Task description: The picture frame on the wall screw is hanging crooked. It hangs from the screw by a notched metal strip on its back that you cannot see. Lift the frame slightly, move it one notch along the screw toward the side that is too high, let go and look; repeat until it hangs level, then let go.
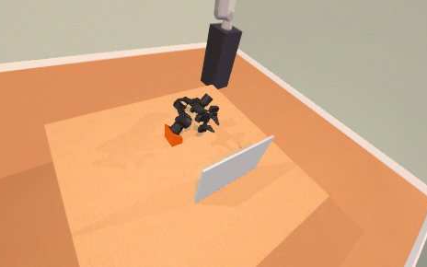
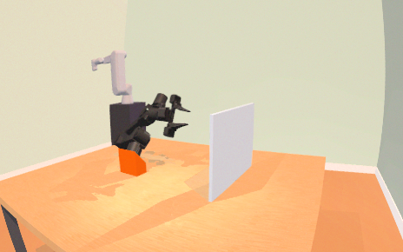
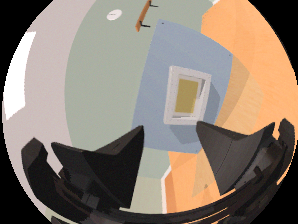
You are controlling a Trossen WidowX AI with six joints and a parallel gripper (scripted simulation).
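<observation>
The picture frame (image 3: 168, 95), pale with an olive centre, hangs on the blue-grey front of the upright board (image 3: 149, 75) (image 1: 235, 170) (image 2: 232, 152). The wrist view is rolled, with the board's top edge at left. The frame looks slightly turned against that edge: its end toward the image top sits a little nearer, so higher. The top and exterior views show only the board's back, so the frame is hidden there. The screw and notched strip are hidden. My gripper (image 1: 215, 128) (image 2: 188, 118) (image 3: 170, 128) is open and empty, in front of the board and apart from the frame.
The board stands on the wooden table (image 1: 115, 193) (image 2: 165, 217). An orange block (image 1: 172, 136) (image 2: 131, 162) is at my arm's base. Behind the arm is a dark pedestal (image 1: 221, 55) (image 2: 118, 119) with a pale arm. A wall shelf (image 3: 143, 16) and round disc (image 3: 114, 15) are beyond.
</observation>
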